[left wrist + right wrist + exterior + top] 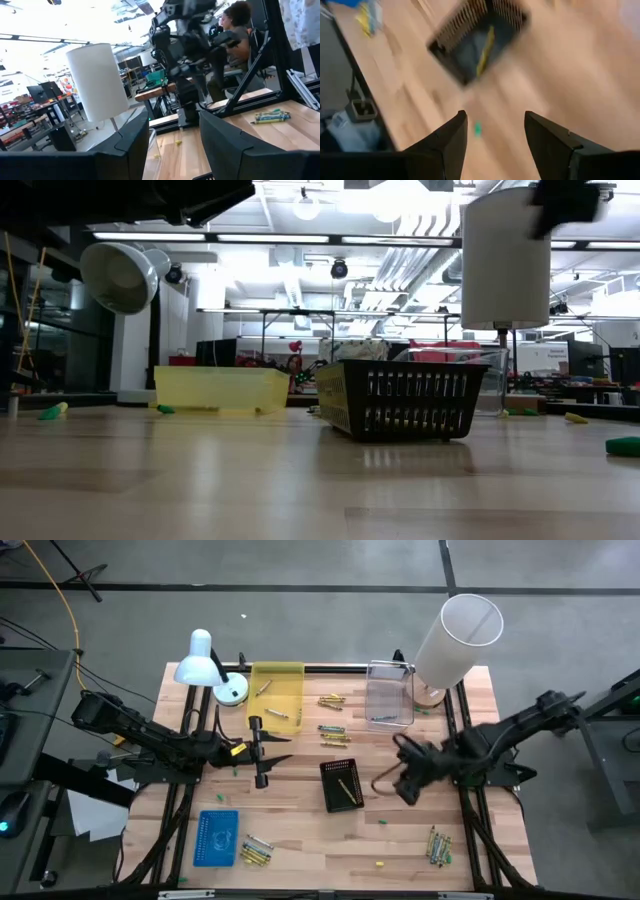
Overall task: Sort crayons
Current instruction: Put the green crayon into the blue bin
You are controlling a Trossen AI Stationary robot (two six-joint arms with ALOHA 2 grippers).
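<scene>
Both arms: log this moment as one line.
left gripper open, empty, mid-table | right gripper open, empty, beside black basket | one crayon in basket

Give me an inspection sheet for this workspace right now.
Surface: wooden table, blue tray and crayons in front.
Job's things: crayons scattered; one in black basket; some in yellow tray and clear bin.
Clutter: two lamps, blue tray.
Grippers: left gripper and right gripper open, empty, above the table.
Cables: yellow cable on the floor.
Surroundings: seated person beyond the table.
</scene>
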